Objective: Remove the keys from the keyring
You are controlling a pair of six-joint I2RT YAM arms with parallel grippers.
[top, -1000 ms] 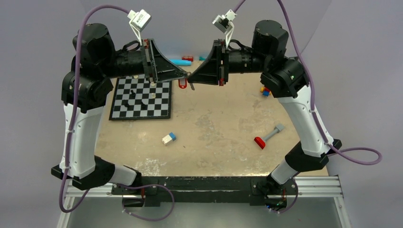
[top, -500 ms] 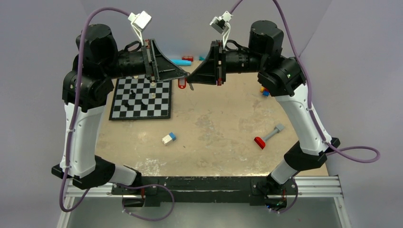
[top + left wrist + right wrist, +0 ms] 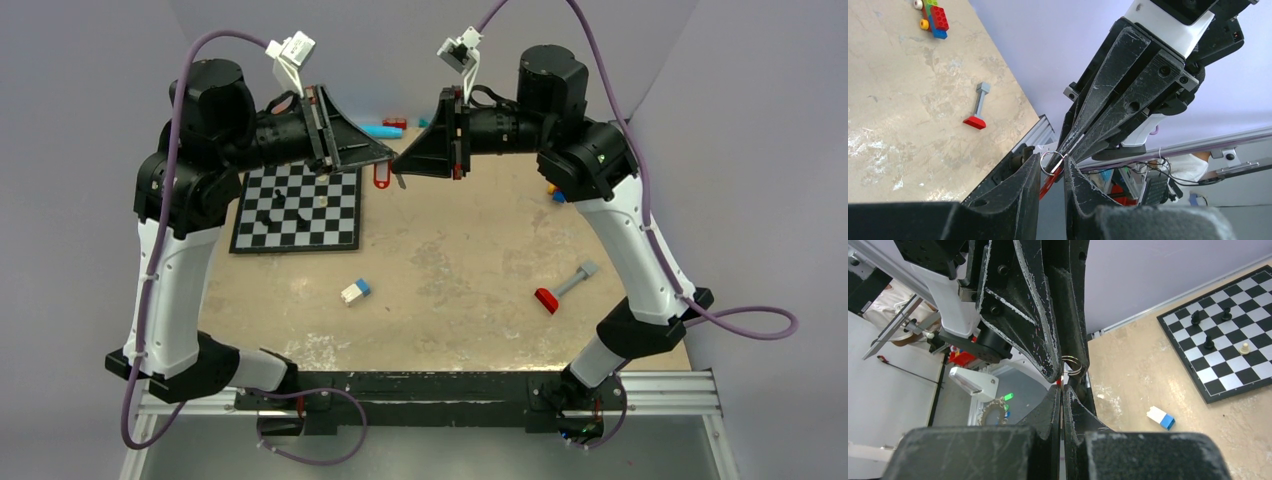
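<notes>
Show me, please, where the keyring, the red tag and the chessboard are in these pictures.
keyring (image 3: 1042, 161): left wrist view, on the left arc of its wire.
red tag (image 3: 381, 176): top external view, on the middle of its body.
chessboard (image 3: 330, 228): top external view, on bare squares in its near right part.

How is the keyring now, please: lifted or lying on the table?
Lifted: left gripper and right gripper hold the keyring between them, above the table.

ring (image 3: 1053, 162): thin bright metal wire, shiny
tag (image 3: 1047, 184): red plastic, smooth
fingers (image 3: 1020, 197): black plastic, matt, scuffed pale at edges
table (image 3: 470, 270): beige, mottled, matt, worn in pale patches
</notes>
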